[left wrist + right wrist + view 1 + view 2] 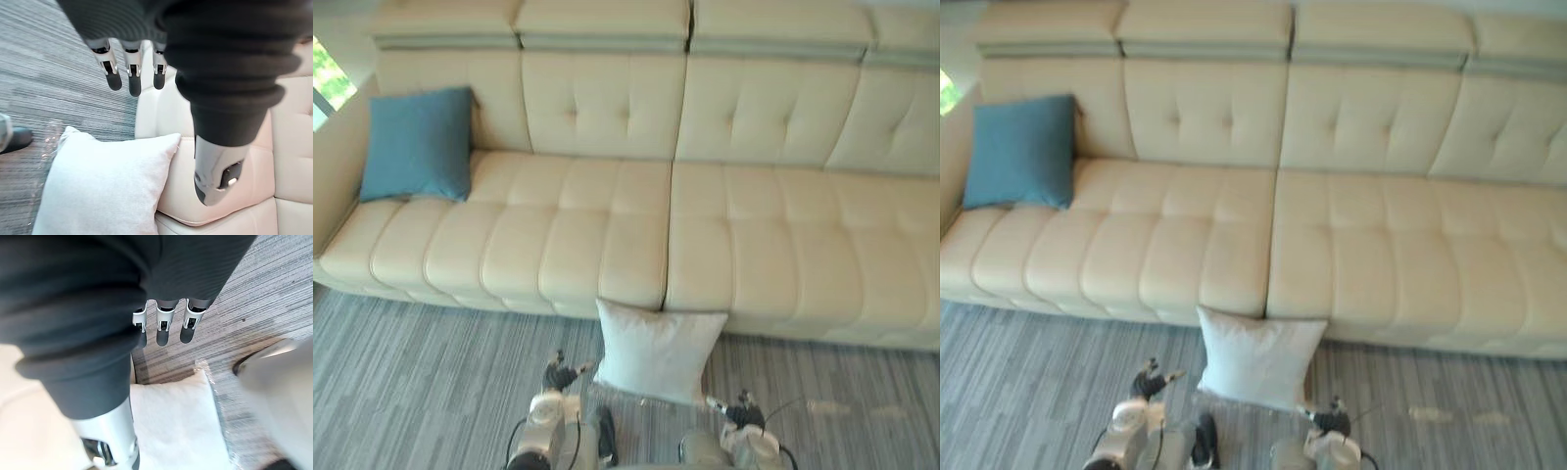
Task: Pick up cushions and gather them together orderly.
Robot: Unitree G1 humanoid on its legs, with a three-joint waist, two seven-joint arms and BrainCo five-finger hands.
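Leather sofa (607, 225) tufted cream, white cushion (656, 351) square

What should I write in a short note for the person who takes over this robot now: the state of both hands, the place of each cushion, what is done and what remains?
Left hand: open, holding nothing, low beside the left edge of the white cushion.
Right hand: open, holding nothing, low by that cushion's lower right corner.
White cushion: upright on the floor, leaning against the front of the sofa near its middle seam.
Blue cushion: on the seat at the sofa's left end, against the backrest.
Done: nothing gathered; the cushions are far apart.
Left: grasp the white cushion, lift it, probably set it neatly next to the blue one.
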